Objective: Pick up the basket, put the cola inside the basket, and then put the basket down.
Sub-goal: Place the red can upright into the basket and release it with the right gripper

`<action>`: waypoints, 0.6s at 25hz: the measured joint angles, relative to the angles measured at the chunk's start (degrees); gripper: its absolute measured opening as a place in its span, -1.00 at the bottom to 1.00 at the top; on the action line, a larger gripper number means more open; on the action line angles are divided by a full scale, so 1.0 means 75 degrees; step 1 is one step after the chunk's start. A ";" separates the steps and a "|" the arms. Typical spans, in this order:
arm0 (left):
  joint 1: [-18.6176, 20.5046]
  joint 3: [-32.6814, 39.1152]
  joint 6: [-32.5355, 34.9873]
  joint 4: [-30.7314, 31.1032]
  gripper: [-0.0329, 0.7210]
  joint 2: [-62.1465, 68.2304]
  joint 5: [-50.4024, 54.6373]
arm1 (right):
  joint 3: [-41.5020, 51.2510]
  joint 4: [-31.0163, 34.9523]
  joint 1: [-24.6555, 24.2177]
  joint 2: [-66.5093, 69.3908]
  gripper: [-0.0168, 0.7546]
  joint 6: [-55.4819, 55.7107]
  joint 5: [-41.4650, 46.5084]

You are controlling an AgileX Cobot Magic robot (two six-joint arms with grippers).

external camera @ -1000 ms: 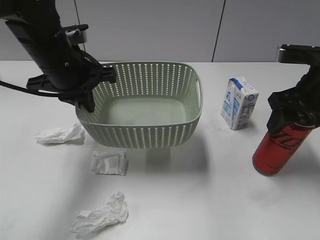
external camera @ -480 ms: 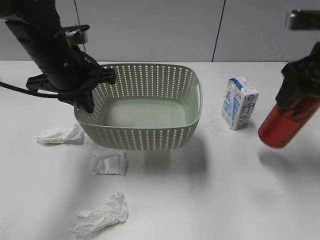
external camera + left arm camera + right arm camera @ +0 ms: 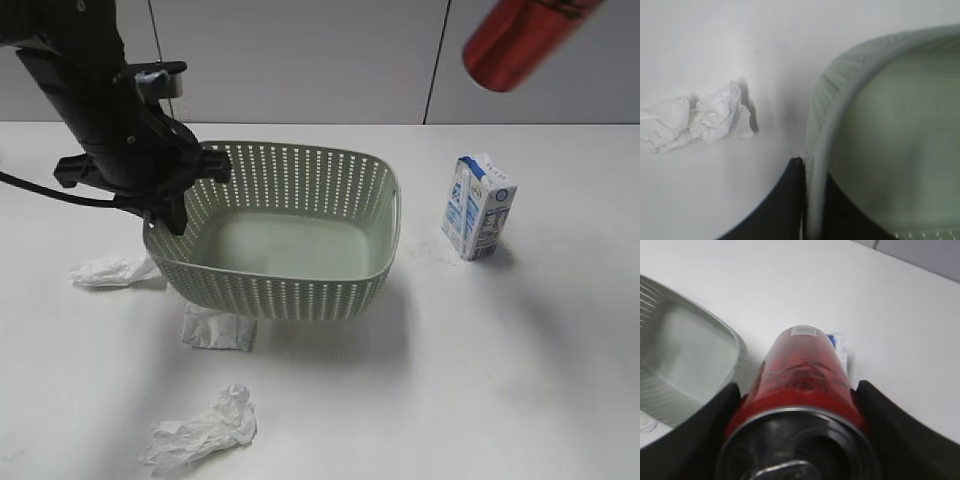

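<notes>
The left gripper [image 3: 807, 200] pinches the left rim of the basket [image 3: 290, 280], which tilts above the table [image 3: 520, 380], its left side raised over a crumpled tissue [image 3: 115, 268]. The right gripper [image 3: 797, 405] clamps the cola [image 3: 515, 35] high above and right of the basket, over a blue-and-white carton [image 3: 480, 205].

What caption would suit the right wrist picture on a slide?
The right gripper holds the red cola high above the table, with the green basket below and a carton peeking out behind.
</notes>
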 joint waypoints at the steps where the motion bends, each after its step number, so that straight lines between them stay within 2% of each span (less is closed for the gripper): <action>1: 0.0000 0.0008 0.0018 0.0037 -0.91 0.0000 0.0000 | -0.0130 -0.0007 0.0367 0.0178 0.34 0.0000 0.0008; 5: 0.0000 0.0008 0.0025 0.0099 -0.91 0.0052 0.0000 | -0.0324 -0.0201 0.1575 0.1155 0.34 0.0057 -0.0025; 8: 0.0000 0.0014 0.0025 0.0107 -0.91 0.0052 0.0000 | -0.0325 -0.0341 0.2145 0.1919 0.34 0.0066 -0.0166; 11: 0.0000 0.0014 0.0025 0.0122 -0.91 0.0052 0.0000 | -0.0325 -0.0438 0.2392 0.2609 0.34 0.0066 -0.0418; 15: 0.0000 0.0014 0.0025 0.0122 -0.91 0.0052 0.0000 | -0.0325 -0.0525 0.2411 0.3357 0.34 0.0071 -0.0594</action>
